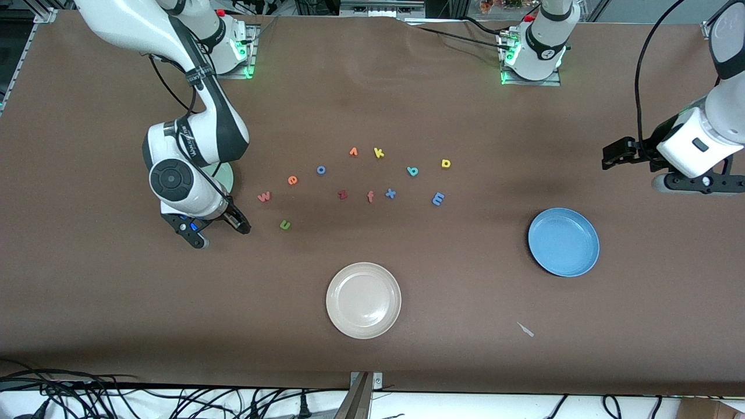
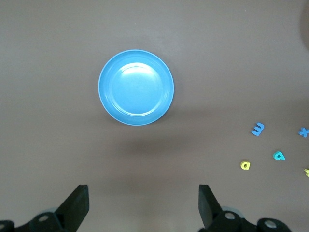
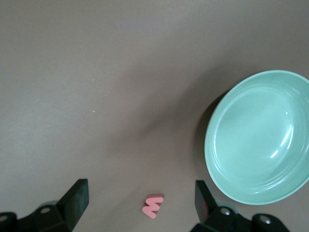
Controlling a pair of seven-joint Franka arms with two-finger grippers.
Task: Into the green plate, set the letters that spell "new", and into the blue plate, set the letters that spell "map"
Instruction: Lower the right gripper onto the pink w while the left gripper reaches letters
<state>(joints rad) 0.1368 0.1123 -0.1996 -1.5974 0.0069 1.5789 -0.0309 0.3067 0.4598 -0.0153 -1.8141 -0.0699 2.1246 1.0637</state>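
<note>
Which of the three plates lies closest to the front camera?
The beige plate: it sits lowest in the front view, below the blue plate and the green plate.

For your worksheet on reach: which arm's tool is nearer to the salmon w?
Right. The right tool is open beside the salmon w; the left tool waits open at the left arm's table end.

A big brown counter [image 1: 407,326] fills almost the whole view. Its top looks smooth and flat, with soft dark shadows on it. Along the edge nearest the front camera runs a white strip, and black cables [image 1: 145,401] lie tangled there. A metal post [image 1: 362,396] stands at the middle of that edge. Small green lights [image 1: 249,73] glow at the top edge.
</note>
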